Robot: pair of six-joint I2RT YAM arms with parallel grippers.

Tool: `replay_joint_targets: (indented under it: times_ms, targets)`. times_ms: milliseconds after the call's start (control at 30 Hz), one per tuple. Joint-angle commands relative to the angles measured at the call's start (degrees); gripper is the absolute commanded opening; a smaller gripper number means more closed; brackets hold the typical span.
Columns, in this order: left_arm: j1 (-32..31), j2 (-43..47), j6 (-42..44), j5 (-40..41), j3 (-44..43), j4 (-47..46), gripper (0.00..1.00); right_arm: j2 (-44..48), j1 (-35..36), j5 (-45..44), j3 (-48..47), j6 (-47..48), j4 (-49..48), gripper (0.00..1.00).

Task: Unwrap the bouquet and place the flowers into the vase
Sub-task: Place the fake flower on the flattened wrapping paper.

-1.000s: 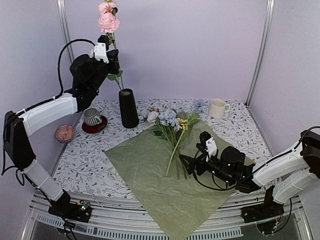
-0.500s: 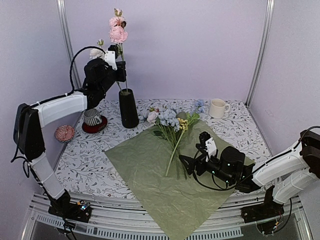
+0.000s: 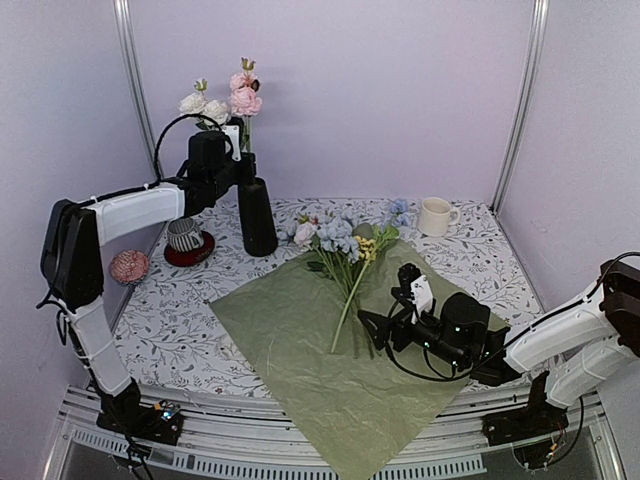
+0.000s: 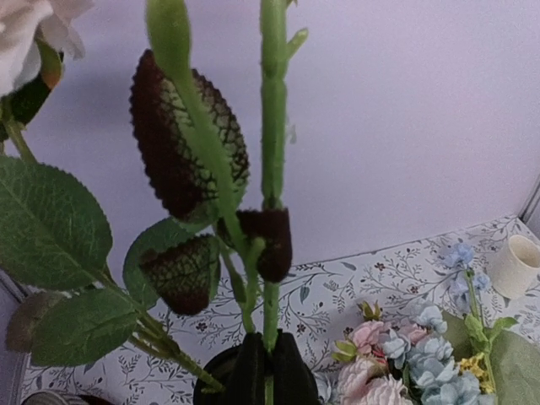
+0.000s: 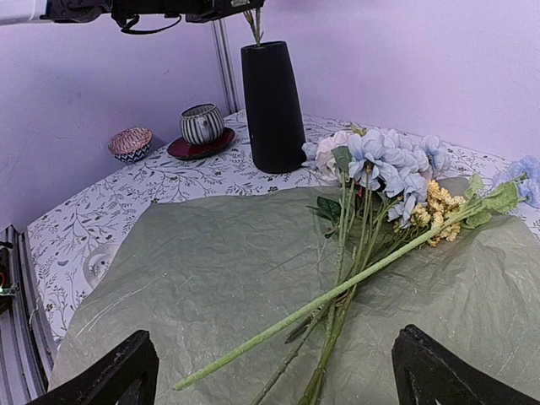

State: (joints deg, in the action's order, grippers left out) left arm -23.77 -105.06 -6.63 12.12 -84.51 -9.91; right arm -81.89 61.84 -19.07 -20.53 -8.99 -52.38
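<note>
While your L gripper (image 3: 244, 162) clamped a pink flower stem (image 4: 272, 101) in the vase (image 3: 257, 215) mouth & R gripper (image 3: 378, 328) gaped, you needed to lower, then let go.

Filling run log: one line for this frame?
left gripper: shut on pink flower stem, in vase | right gripper: open above wrap | remaining flowers: on wrap

Held flowers (image 3: 232, 100) and left pincer (image 3: 243, 165) fill vase (image 3: 257, 215) mouth, striped cup (image 3: 185, 233) close beside, wrap (image 3: 300, 340) front bare
</note>
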Motion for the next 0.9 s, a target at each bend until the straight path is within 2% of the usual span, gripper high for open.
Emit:
replay_joint_targets:
  times_ms: [0, 100, 200, 300, 500, 700, 867]
  targets:
    - [1.24, -1.10, -2.31, 0.22, -1.89, 3.54, 0.00, -0.86, -0.33, 0.59, 0.09, -0.14, -0.92, 0.99]
    - [1.27, -1.29, -2.68, -0.50, -1.69, 4.10, 0.07, -0.85, -0.33, 0.70, 0.06, -0.14, -0.92, 0.99]
    - [1.27, -1.25, -3.59, -0.48, -1.62, 4.56, 0.24, -0.82, -0.32, 0.70, 0.05, -0.15, -0.83, 0.99]
    - [1.27, -1.22, -4.17, -0.21, -1.71, 5.17, 0.36, -0.91, -0.33, 0.79, -0.07, -0.15, -0.82, 0.99]
    - [1.21, 0.60, -5.63, -2.34, -0.65, 6.47, 0.52, -1.07, -0.33, 0.96, -0.20, 0.00, -0.62, 0.99]
    - [1.13, 5.14, -8.36, -7.03, 4.35, 6.04, 0.74, -1.01, -0.36, 1.21, -0.13, -0.14, -0.54, 0.99]
    - [0.81, 10.21, -9.47, -7.87, 8.11, 7.89, 0.86, -1.13, -0.37, 1.23, -0.29, -0.15, -0.49, 0.99]
